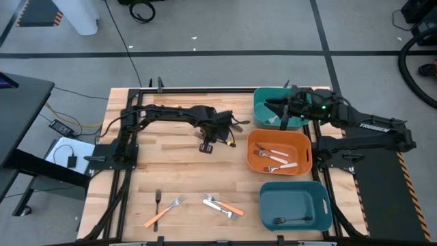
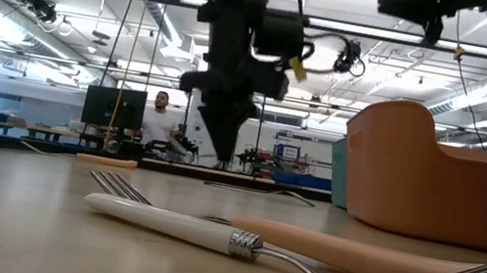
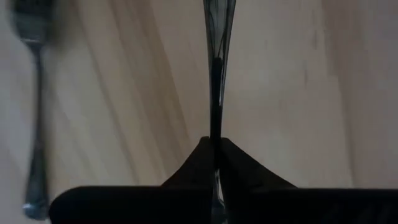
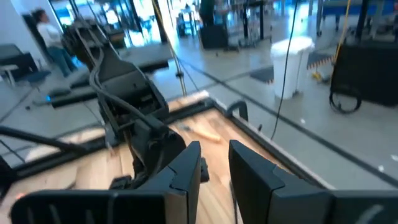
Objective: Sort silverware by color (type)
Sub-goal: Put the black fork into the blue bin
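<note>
Left gripper (image 1: 207,146), at frame centre, is pinched shut on a dark metal fork (image 3: 216,68) (ready for binning). Right gripper (image 1: 273,104) moves part-open, empty, over the upper-right teal bin (image 1: 261,100).

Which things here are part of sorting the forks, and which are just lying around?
Part of the job:
- loose forks on the table
- forks in the orange bin
- fork in the blue bin
- teal bin
- left gripper, jaws shut
- right gripper, jaws open over the teal bin

Just lying about:
- cables on the floor
- black power brick
</note>
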